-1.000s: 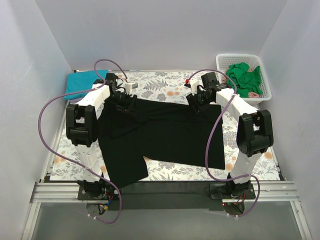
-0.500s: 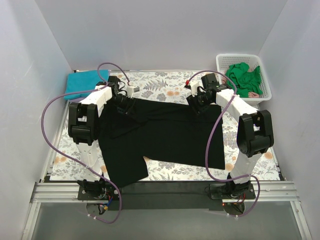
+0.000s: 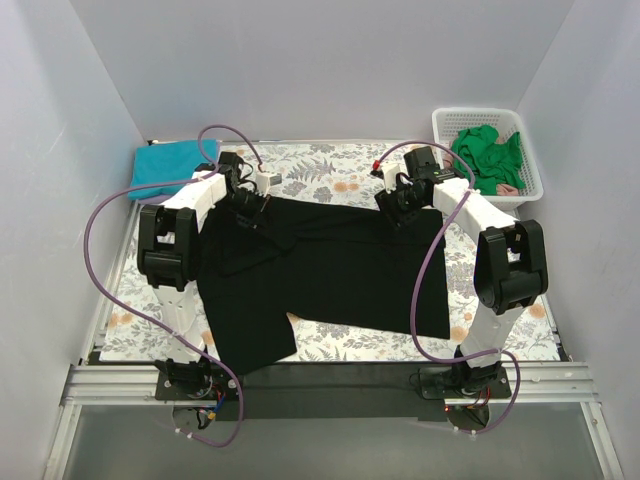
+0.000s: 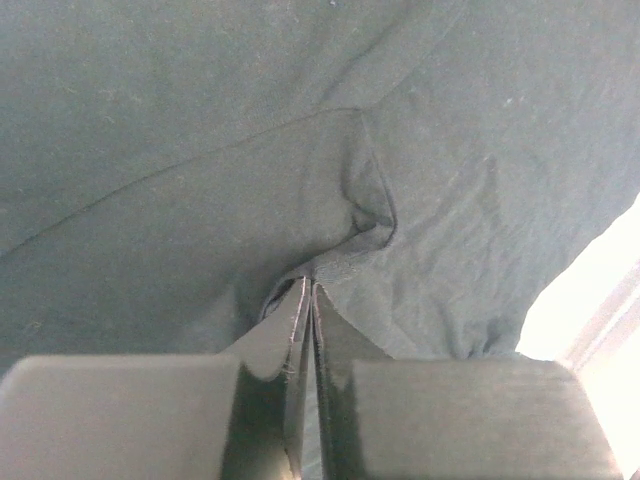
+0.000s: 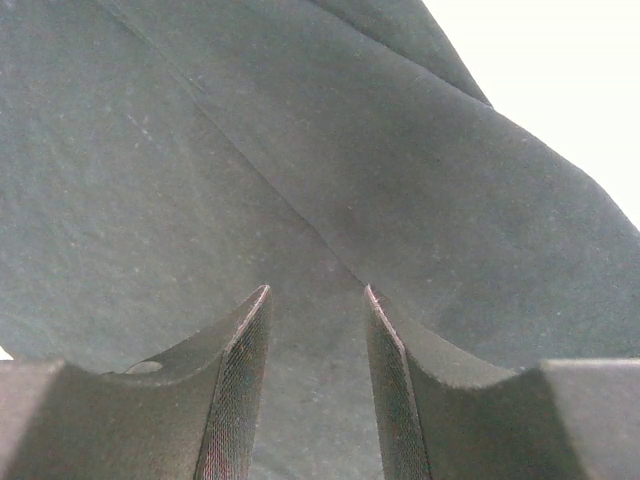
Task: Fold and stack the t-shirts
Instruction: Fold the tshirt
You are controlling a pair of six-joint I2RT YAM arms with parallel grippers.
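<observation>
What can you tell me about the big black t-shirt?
The black t-shirt is large, plain and soft-looking, spread mostly flat on the floral table cover, with a fold near its far left corner. The left gripper is shut on a bunched bit of it; the right gripper is open above it.

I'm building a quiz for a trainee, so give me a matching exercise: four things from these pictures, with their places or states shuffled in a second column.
Things:
1 black shirt
2 teal shirt
3 green shirt
4 right gripper

Places or states:
a in the basket
b open
c far left corner
d spread across the middle

Pairs: 1-d, 2-c, 3-a, 4-b
</observation>
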